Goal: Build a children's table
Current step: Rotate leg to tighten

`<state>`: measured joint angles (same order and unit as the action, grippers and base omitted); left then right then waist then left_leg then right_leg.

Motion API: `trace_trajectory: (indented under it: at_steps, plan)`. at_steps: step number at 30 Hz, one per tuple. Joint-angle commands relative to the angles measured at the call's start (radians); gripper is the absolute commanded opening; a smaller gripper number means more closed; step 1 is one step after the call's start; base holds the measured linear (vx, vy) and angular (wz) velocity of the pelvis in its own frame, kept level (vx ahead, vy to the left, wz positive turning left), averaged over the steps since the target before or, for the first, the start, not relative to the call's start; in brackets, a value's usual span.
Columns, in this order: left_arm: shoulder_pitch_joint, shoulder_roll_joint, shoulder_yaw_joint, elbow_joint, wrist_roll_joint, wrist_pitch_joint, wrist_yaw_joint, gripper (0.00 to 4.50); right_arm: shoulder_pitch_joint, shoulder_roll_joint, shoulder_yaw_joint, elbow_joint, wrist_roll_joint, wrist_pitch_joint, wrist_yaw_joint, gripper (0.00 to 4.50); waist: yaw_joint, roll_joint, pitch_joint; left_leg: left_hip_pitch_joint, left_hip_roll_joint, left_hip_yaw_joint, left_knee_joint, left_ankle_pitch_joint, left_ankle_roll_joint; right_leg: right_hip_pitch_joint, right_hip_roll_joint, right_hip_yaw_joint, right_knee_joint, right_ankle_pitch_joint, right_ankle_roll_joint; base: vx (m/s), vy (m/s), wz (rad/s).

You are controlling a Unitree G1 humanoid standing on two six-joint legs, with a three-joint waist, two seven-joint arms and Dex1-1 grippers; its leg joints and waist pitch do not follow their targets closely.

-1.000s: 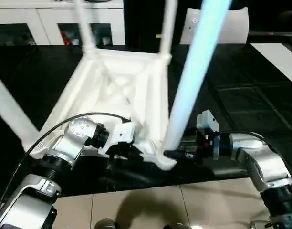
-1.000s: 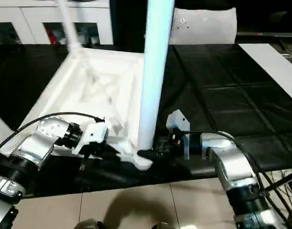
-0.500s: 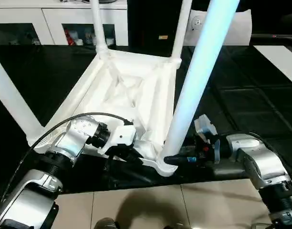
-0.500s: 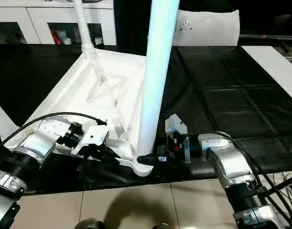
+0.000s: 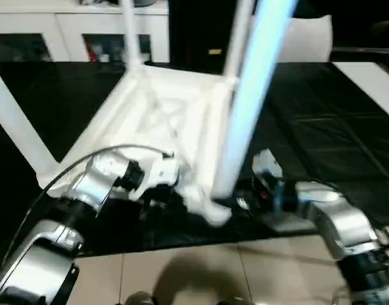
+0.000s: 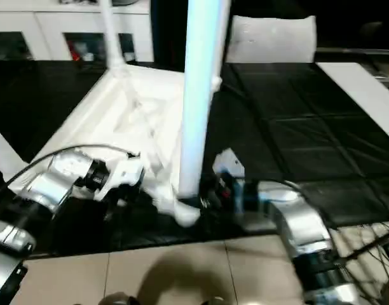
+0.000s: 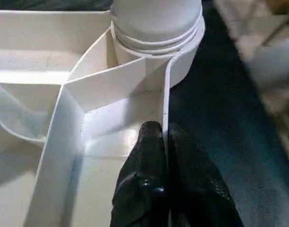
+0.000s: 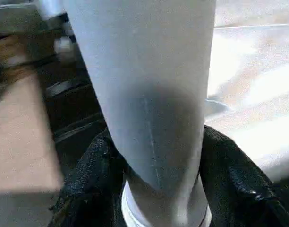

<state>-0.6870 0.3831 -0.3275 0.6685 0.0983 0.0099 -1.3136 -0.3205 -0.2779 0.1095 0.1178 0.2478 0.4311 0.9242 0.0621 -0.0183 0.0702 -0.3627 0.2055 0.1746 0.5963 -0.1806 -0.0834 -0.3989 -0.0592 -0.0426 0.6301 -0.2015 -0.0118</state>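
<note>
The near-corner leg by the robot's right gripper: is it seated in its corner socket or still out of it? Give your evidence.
In. The leg stands up from the tabletop's corner socket, its base ringed by the collar.

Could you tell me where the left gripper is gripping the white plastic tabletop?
The left gripper pinches the upturned white plastic tabletop's near rim, beside the corner socket holding the nearest white leg.

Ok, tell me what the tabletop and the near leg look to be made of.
Tabletop: apparently moulded white plastic, thin walls and ribs with a slight sheen. Near leg: smooth white tube, probably plastic too, with a faint seam line along it and a matte finish.
</note>
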Motion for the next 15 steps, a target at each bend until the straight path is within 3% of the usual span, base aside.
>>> trace_trajectory:
  at_steps: [1, 2, 3, 4, 5, 7, 8, 10, 11, 12, 15]
  plan:
    - [-0.017, -0.098, -0.006, -0.037, -0.036, 0.048, 0.079, 0.00, -0.004, 0.072, 0.026, 0.007, -0.019, 0.071, -0.144, 1.96, -0.004, -0.001, -0.055, 0.009, 0.019, -0.008, -0.079, -0.243, -0.026, 0.038, -0.072, 0.042, -0.101, -0.391, -0.153, 0.000, 0.000, 0.00]
    - [-0.012, -0.120, 0.000, -0.053, -0.033, 0.082, 0.118, 0.00, 0.001, 0.106, 0.026, -0.002, -0.034, 0.092, -0.201, 1.96, -0.012, -0.001, -0.057, 0.007, 0.017, -0.012, -0.080, -0.248, -0.031, 0.043, -0.072, 0.039, -0.102, -0.411, -0.141, 0.000, 0.000, 0.00]
    - [-0.002, -0.177, 0.013, -0.091, -0.017, 0.161, 0.229, 0.00, 0.002, 0.193, 0.028, -0.010, -0.062, 0.132, -0.338, 1.96, -0.021, 0.000, -0.056, 0.006, 0.017, -0.011, -0.081, -0.249, -0.031, 0.039, -0.070, 0.041, -0.104, -0.404, -0.138, 0.000, 0.000, 0.00]
    - [-0.002, -0.177, 0.013, -0.091, -0.017, 0.161, 0.229, 0.00, 0.002, 0.193, 0.028, -0.010, -0.062, 0.132, -0.338, 1.95, -0.027, 0.000, -0.056, 0.007, 0.018, -0.011, -0.081, -0.251, -0.033, 0.037, -0.070, 0.043, -0.102, -0.393, -0.143, 0.000, 0.000, 0.00]
    - [0.001, -0.197, 0.018, -0.107, -0.013, 0.191, 0.267, 0.00, 0.001, 0.226, 0.028, -0.009, -0.072, 0.141, -0.385, 1.95, -0.030, -0.003, -0.057, 0.007, 0.013, -0.012, -0.078, -0.262, -0.025, 0.039, -0.071, 0.040, -0.109, -0.416, -0.136, 0.000, 0.000, 0.00]
    - [-0.002, -0.239, 0.035, -0.123, -0.003, 0.245, 0.353, 0.00, -0.010, 0.282, 0.030, 0.002, -0.099, 0.153, -0.466, 1.95, -0.035, 0.001, -0.054, 0.009, 0.014, -0.009, -0.077, -0.262, -0.018, 0.033, -0.069, 0.044, -0.111, -0.415, -0.134, 0.000, 0.000, 0.00]
    - [-0.011, -0.270, 0.044, -0.129, 0.014, 0.288, 0.421, 0.00, -0.030, 0.325, 0.034, 0.029, -0.125, 0.120, -0.526, 1.95, -0.037, -0.002, -0.055, 0.011, 0.013, -0.008, -0.076, -0.267, -0.017, 0.031, -0.067, 0.044, -0.113, -0.423, -0.134, 0.000, 0.000, 0.00]
    - [-0.014, -0.278, 0.048, -0.131, 0.025, 0.296, 0.445, 0.00, -0.036, 0.339, 0.034, 0.034, -0.132, 0.113, -0.541, 1.95, -0.037, 0.004, -0.054, 0.012, 0.013, -0.011, -0.078, -0.265, -0.016, 0.031, -0.067, 0.044, -0.115, -0.422, -0.131, 0.000, 0.000, 0.00]
    - [-0.023, -0.285, 0.056, -0.132, 0.030, 0.303, 0.465, 0.00, -0.044, 0.360, 0.023, 0.038, -0.119, 0.100, -0.543, 1.95, -0.036, 0.003, -0.054, 0.012, 0.013, -0.009, -0.078, -0.264, -0.010, 0.031, -0.065, 0.045, -0.116, -0.399, -0.129, 0.000, 0.000, 0.00]
    - [-0.023, -0.286, 0.057, -0.132, 0.030, 0.302, 0.466, 0.00, -0.044, 0.361, 0.022, 0.038, -0.117, 0.099, -0.542, 2.49, -0.036, 0.001, -0.057, 0.009, 0.014, -0.009, -0.079, -0.252, -0.006, 0.035, -0.065, 0.046, -0.111, -0.359, -0.136, 0.000, 0.000, 0.00]
    - [-0.029, -0.275, 0.063, -0.136, 0.024, 0.287, 0.467, 0.00, -0.037, 0.361, 0.010, 0.012, -0.096, 0.086, -0.525, 2.69, -0.033, 0.004, -0.061, 0.006, 0.014, -0.007, -0.079, -0.203, 0.007, 0.042, -0.063, 0.047, -0.100, -0.228, -0.165, 0.000, 0.000, 0.00]
